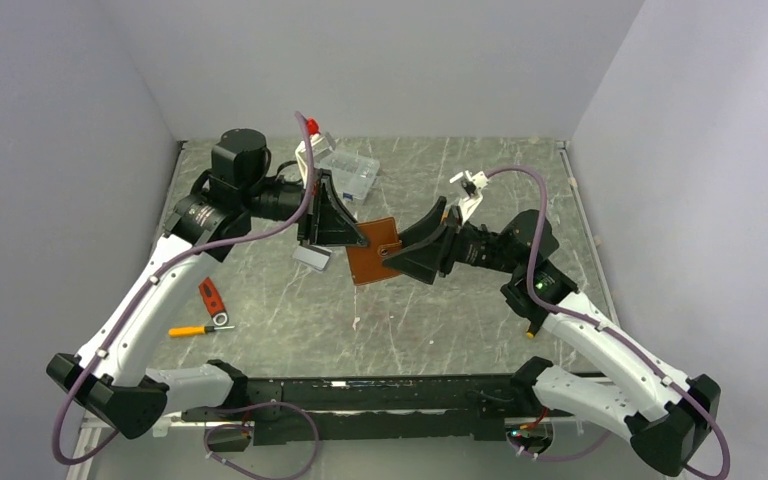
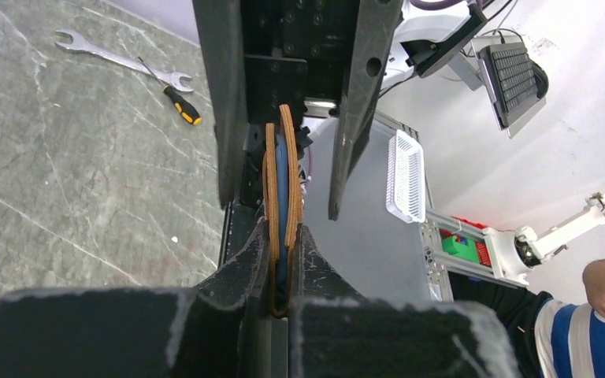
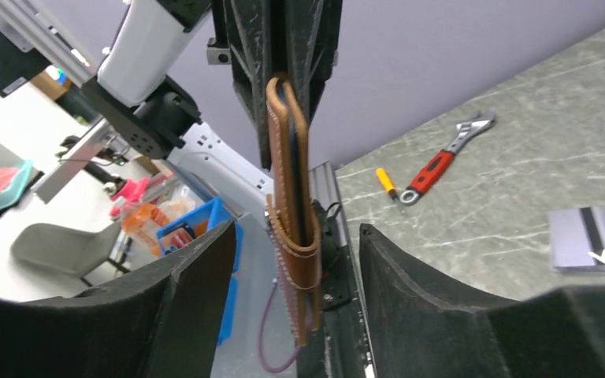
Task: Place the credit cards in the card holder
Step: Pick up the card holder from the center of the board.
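The brown leather card holder (image 1: 373, 252) hangs above the table between both grippers. My left gripper (image 1: 358, 238) is shut on its left edge. In the left wrist view the jaws (image 2: 282, 264) pinch the two leather flaps (image 2: 281, 173), with something blue between them. My right gripper (image 1: 394, 252) is open, its fingers on either side of the holder's right end. In the right wrist view the holder (image 3: 290, 197) hangs edge-on between the spread fingers (image 3: 295, 260), apart from both. Silver-grey credit cards (image 1: 312, 258) with a dark stripe lie on the table (image 3: 583, 240). No orange card shows.
A clear compartment box (image 1: 348, 170) stands at the back. A red-handled wrench (image 1: 212, 298) and an orange screwdriver (image 1: 188, 330) lie at the left front. A small white bracket (image 1: 470, 185) sits on my right gripper. Walls close three sides.
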`<action>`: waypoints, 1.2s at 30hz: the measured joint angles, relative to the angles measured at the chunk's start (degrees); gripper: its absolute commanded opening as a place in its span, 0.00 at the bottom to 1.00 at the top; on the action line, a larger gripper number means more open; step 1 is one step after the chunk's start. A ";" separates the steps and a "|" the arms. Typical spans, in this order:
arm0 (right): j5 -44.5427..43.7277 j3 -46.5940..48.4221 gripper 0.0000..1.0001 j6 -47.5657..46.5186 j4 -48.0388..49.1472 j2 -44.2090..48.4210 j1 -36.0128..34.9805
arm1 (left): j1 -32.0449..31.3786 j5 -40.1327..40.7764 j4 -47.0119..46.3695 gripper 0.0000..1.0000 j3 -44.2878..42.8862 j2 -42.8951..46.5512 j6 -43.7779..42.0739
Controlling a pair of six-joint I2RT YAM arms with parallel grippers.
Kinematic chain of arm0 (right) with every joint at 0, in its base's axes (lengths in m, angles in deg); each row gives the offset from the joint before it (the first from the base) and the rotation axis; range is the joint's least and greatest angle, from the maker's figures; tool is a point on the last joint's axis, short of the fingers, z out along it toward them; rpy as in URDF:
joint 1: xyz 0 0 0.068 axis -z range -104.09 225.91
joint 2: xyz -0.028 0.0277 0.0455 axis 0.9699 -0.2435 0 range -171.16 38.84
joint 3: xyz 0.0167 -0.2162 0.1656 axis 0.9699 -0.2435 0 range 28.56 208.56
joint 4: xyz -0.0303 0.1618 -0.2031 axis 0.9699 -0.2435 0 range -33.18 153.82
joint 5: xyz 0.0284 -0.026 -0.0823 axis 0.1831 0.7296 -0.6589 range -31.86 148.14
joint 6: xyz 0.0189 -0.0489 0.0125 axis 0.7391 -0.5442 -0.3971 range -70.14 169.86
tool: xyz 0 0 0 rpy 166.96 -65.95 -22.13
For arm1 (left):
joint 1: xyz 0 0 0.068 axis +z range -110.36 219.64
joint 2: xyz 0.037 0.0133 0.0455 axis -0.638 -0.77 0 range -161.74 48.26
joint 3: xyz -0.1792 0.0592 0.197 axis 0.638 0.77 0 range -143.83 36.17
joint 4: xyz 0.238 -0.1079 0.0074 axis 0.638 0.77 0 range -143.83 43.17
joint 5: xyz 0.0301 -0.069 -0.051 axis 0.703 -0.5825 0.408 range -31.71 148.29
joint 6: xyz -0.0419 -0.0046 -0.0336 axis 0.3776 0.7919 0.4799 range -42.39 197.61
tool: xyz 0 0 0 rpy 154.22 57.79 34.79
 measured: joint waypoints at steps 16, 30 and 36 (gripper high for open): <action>-4.94 -2.73 0.00 2.40 1.92 0.68 -1.36 | 2.38 3.74 -1.75 0.68 0.46 0.22 1.92; -8.87 -1.97 0.00 3.28 6.64 -0.55 -1.53 | 3.54 3.56 -10.16 0.62 12.83 4.46 10.08; -8.87 -1.97 0.00 4.44 7.04 -3.13 -2.64 | 4.52 2.49 -17.44 0.45 13.05 4.46 14.64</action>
